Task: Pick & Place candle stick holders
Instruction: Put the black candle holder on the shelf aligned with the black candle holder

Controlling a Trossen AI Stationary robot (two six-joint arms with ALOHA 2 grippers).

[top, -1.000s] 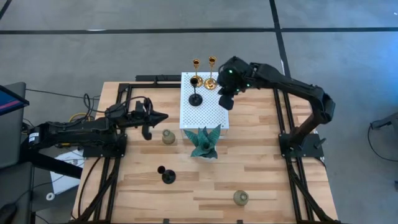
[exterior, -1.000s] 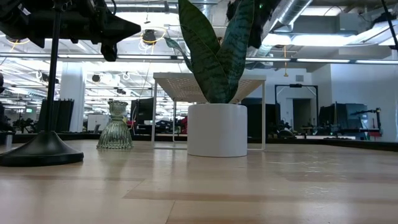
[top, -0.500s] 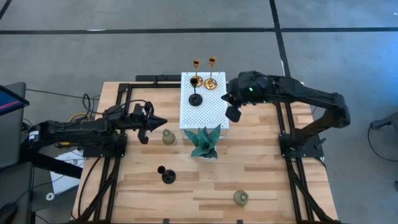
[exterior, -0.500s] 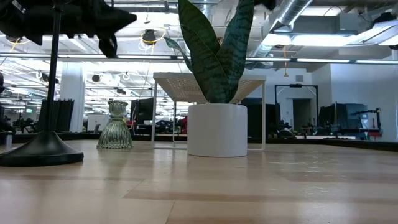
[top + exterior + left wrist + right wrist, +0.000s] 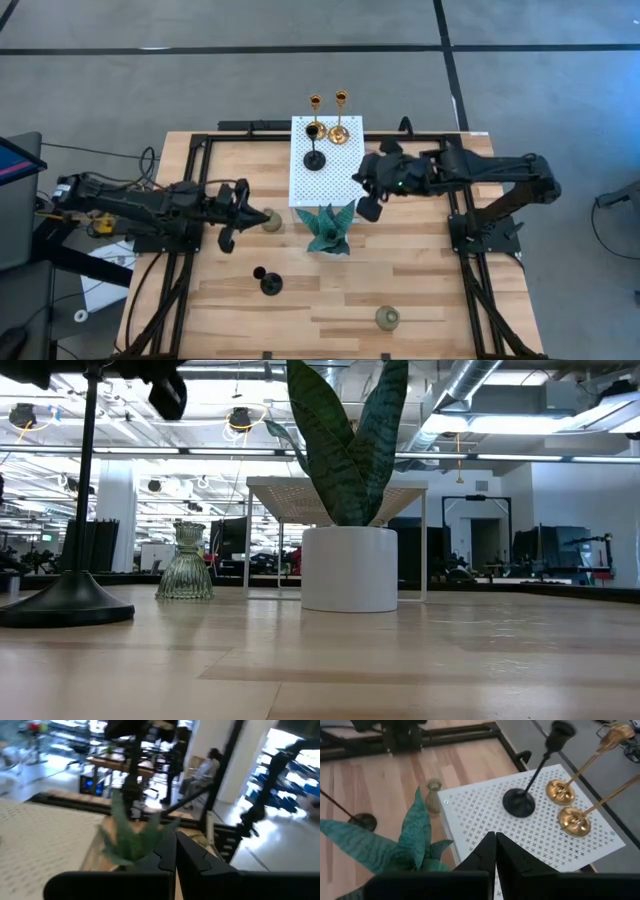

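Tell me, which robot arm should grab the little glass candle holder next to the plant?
Probably the left. The left gripper sits just beside that glass holder, while the right gripper is across the plant.

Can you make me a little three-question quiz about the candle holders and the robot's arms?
1. How many candle stick holders stand on the white perforated stand?
2. True or false: the left gripper is beside the glass holder near the stand.
3. Which holders stand on the bare wood? A) both gold ones B) one black and two glass C) none

Key
1. Three: two gold holders and a black holder on the stand.
2. True; the right gripper is shut beside the plant.
3. B: the black holder on the wood, the glass one near the stand, and the glass holder at the front.
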